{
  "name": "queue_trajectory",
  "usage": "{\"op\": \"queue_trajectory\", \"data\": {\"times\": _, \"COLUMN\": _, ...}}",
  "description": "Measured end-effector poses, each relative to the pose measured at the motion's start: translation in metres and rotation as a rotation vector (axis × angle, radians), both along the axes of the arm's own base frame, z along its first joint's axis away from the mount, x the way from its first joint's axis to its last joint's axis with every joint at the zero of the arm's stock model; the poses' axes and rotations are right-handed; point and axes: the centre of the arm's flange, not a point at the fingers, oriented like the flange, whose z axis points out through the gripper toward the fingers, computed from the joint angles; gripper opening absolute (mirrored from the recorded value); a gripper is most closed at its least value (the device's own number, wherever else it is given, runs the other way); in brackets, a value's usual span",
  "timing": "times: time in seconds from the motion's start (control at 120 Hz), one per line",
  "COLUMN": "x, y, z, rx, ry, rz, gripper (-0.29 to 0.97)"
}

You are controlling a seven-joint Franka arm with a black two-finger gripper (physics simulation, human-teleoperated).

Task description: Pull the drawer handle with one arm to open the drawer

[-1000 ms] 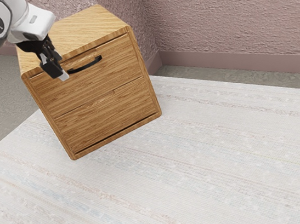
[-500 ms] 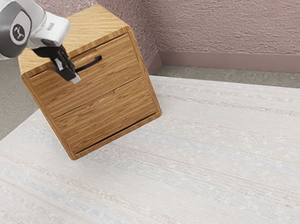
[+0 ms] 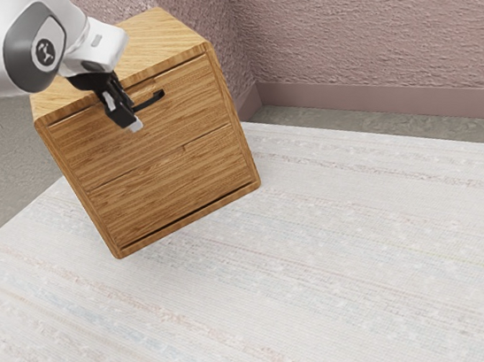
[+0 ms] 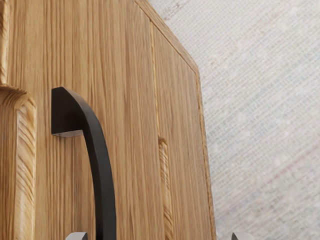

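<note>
- Pale wood grain covers a small cabinet (image 3: pixel 140 47) with two drawers stacked one above the other, standing on a whitish woven-textured table (image 3: pixel 342 266) near a pink plastered wall (image 3: pixel 363 13).
- The task's thing, a black bow-shaped handle (image 3: pixel 152 95), sits on the upper drawer (image 3: pixel 172 123), close under the cabinet's top edge.
- The drawer front lies flush with the cabinet's face, so the drawer appears shut.
- The handle's long axis runs across the drawer's width, parallel to the top edge. Its middle arches out from the wood, leaving a gap behind for gripping.
- The arm reaches in from the exterior view's upper left, and its black pincer (image 3: pixel 129 117) hangs at the handle's end toward that view's left, tips pointing at the drawer front.
- In the wrist view the two pale fingertips (image 4: pixel 77 235) stand spread wide, and the bar runs away from the pincer, passing just inside one of them. Nothing is pinched yet.
- This pose looks chosen to straddle the bar crosswise, so that closing would clamp it from both sides before pulling straight out from the face.
</note>
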Motion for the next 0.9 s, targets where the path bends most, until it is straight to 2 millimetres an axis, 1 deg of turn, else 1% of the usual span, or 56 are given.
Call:
{"op": "queue_trajectory", "data": {"times": 0.092, "x": 0.004, "y": -0.001, "z": -0.007, "rx": -0.003, "ry": 0.010, "rz": 0.001, "gripper": 0.35}}
{"op": "queue_trajectory", "data": {"times": 0.175, "x": 0.004, "y": -0.001, "z": -0.010, "rx": -0.006, "ry": 0.017, "rz": 0.003, "gripper": 0.34}}
{"op": "queue_trajectory", "data": {"times": 0.392, "x": 0.001, "y": -0.010, "z": -0.008, "rx": -0.015, "ry": 0.044, "rz": -0.002, "gripper": 0.35}}
{"op": "queue_trajectory", "data": {"times": 0.475, "x": 0.000, "y": -0.013, "z": -0.009, "rx": -0.019, "ry": 0.058, "rz": -0.005, "gripper": 0.39}}
{"op": "queue_trajectory", "data": {"times": 0.65, "x": -0.002, "y": -0.023, "z": -0.006, "rx": -0.025, "ry": 0.076, "rz": -0.016, "gripper": 0.29}}
{"op": "queue_trajectory", "data": {"times": 0.808, "x": -0.008, "y": -0.029, "z": 0.000, "rx": -0.029, "ry": 0.087, "rz": -0.022, "gripper": 0.26}}
{"op": "queue_trajectory", "data": {"times": 0.9, "x": -0.010, "y": -0.038, "z": 0.003, "rx": -0.027, "ry": 0.094, "rz": -0.033, "gripper": 0.25}}
